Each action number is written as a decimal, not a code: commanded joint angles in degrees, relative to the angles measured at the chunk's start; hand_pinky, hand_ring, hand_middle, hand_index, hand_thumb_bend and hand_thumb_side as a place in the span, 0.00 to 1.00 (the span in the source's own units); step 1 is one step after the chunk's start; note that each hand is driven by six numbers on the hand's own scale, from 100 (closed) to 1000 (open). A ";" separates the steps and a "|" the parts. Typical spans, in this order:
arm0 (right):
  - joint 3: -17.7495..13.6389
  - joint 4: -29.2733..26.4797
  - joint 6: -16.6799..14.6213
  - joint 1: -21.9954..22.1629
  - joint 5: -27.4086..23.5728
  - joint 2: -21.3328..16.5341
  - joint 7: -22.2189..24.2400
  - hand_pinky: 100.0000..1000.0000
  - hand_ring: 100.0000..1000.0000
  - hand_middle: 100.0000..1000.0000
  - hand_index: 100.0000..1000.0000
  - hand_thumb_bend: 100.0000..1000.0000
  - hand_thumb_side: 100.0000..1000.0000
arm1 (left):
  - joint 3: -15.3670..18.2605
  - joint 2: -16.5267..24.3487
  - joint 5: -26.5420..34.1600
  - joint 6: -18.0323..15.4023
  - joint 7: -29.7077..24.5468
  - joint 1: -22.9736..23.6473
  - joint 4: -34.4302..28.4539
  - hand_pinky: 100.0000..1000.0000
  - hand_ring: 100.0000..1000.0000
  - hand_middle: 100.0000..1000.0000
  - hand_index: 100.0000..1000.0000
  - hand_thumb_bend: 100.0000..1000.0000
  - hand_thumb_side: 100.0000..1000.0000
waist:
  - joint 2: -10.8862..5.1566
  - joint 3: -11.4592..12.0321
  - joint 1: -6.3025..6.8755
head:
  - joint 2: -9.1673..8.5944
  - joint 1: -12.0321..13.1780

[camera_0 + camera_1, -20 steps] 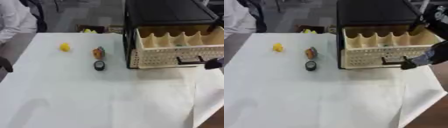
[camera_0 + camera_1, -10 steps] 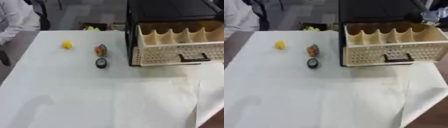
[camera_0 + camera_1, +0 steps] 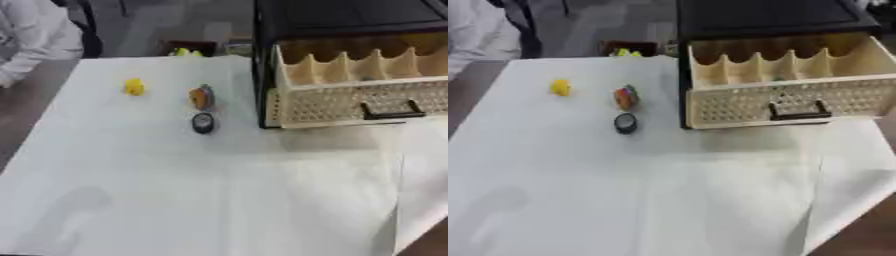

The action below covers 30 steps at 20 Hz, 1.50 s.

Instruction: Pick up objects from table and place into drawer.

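Three small objects lie on the white table (image 3: 219,200) left of the drawer: a yellow one (image 3: 133,86) farthest left, an orange and grey one (image 3: 201,97) beside it, and a dark round one (image 3: 203,122) just in front. The beige perforated drawer (image 3: 785,102) stands pulled out of a black cabinet (image 3: 772,20), with a black handle (image 3: 796,112) and several partitioned compartments. A small greenish thing (image 3: 778,78) shows inside one compartment. Neither of my hands shows in either view.
The black cabinet blocks the back right. A dark box with yellow-green contents (image 3: 185,50) sits beyond the table's far edge. A person in white (image 3: 31,35) stands at the far left. The white cover's edge hangs at the lower right (image 3: 833,210).
My right hand, at the drawer handle one second ago, has left the view. The whole picture has shifted a little, so the camera has moved. The three objects lie where they were.
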 commanded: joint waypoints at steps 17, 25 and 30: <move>1.56 -0.94 -2.01 -5.71 4.36 4.68 -3.09 0.00 0.28 0.27 0.63 1.00 0.54 | -6.68 18.85 -21.07 -16.84 -1.33 -9.09 3.66 0.52 0.73 0.70 0.95 0.00 0.39 | 1.26 -0.28 1.48 | -3.29 0.85; 1.80 -0.94 -2.26 -6.14 4.46 5.11 -2.57 0.00 0.28 0.27 0.63 1.00 0.54 | -10.76 21.10 -26.98 -17.43 -1.48 -14.53 7.49 0.48 0.71 0.64 0.91 0.00 0.55 | 1.64 -0.72 1.74 | -4.50 1.91; 1.89 -0.94 -2.40 -6.39 4.55 5.39 -2.02 0.00 0.27 0.27 0.63 1.00 0.54 | -13.31 20.77 -29.28 -17.43 -2.18 -18.45 12.54 0.34 0.56 0.52 0.91 0.00 0.59 | 1.72 -1.01 1.81 | -4.91 2.48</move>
